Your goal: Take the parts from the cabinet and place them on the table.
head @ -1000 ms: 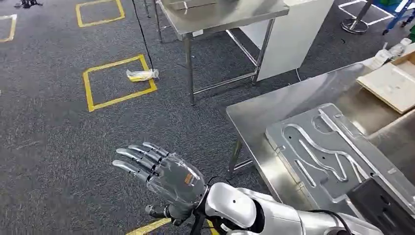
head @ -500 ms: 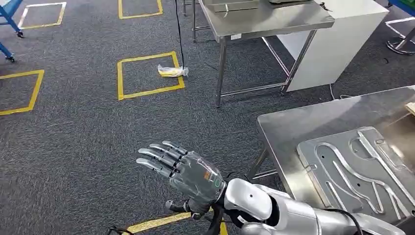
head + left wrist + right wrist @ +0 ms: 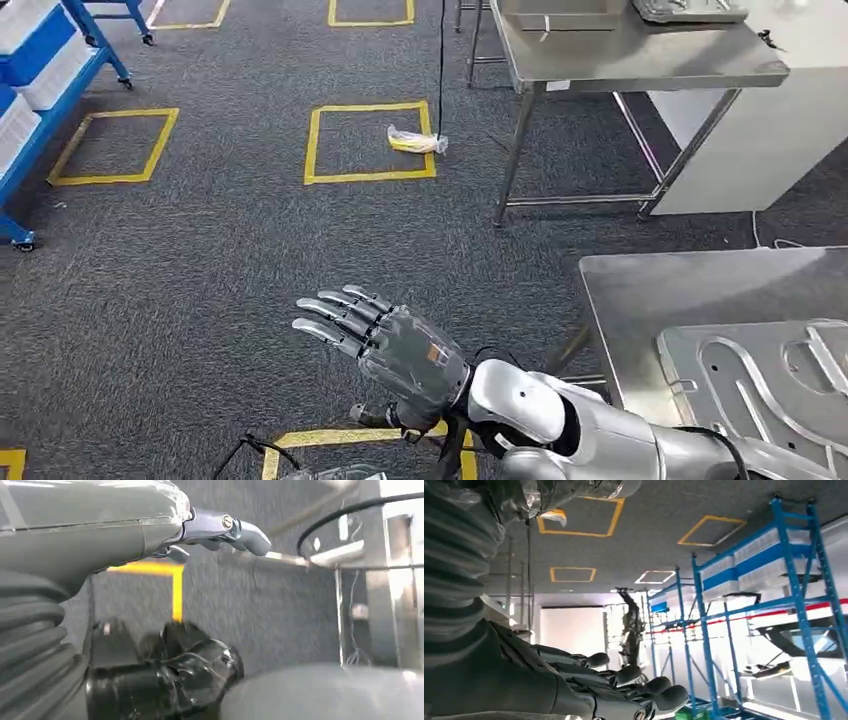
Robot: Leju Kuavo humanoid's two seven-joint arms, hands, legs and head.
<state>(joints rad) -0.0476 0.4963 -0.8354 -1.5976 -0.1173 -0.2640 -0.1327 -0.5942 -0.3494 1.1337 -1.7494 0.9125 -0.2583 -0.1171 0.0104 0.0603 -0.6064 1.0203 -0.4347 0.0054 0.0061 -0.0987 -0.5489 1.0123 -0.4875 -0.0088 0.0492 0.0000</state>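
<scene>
Fingers [image 3: 335,312] of the right hand [image 3: 395,355] are stretched out and a little apart, with nothing in them; the hand is raised over the grey carpet [image 3: 200,270], palm turned away from the head camera. Of the left hand [image 3: 125,525], the wrist camera shows a grey shell and a stretched finger with the tips of others behind it, over the carpet. Just beside the right hand's silver forearm, on the side away from the blue racks, stands the near steel table [image 3: 690,290], and on it lies a flat grey metal part [image 3: 770,380] with curved grooves cut into it. Beyond the right hand, a yellow taped square [image 3: 370,142] marks the carpet, and a crumpled yellow-and-clear wrapper [image 3: 415,141] lies on its right edge beside a thin black cable. Farther off, past the near steel table, a second steel table [image 3: 640,55] carries a tray. Blue shelving [image 3: 744,580] with white bins stands well apart from the hand.
</scene>
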